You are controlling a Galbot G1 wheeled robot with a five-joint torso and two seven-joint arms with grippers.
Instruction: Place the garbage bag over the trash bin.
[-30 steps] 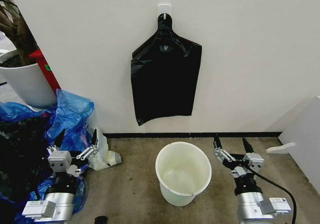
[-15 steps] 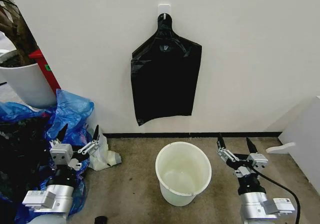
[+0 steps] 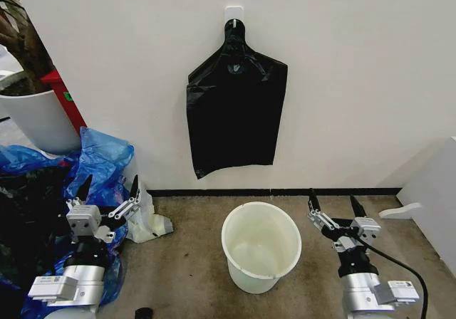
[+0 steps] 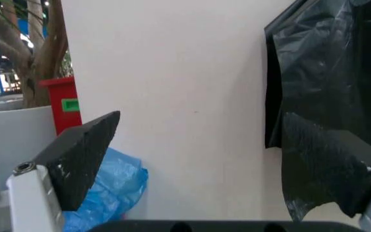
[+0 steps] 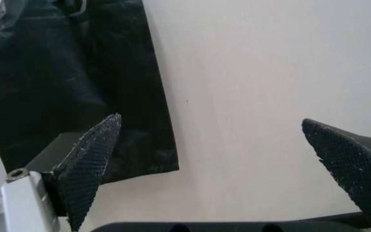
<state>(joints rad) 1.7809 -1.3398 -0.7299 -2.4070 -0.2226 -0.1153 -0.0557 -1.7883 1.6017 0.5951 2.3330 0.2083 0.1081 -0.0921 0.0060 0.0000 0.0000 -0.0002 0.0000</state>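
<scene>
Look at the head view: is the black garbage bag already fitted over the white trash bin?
No, the garbage bag hangs from a wall hook, while the trash bin stands uncovered below.

Both arms are silver-grey metal cylinders with white blocks. The left claw (image 3: 108,189) and right claw (image 3: 334,205) carry black, textured, pointed fingers; a black cable trails from the right arm.

Black garbage bag (image 3: 234,105) hangs on wall; white trash bin (image 3: 261,246) upright below

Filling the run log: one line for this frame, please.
garbage bag: hanging on wall hook | trash bin: floor, unlined | left tool: open, beside blue bags | right tool: open, beside bin
</scene>
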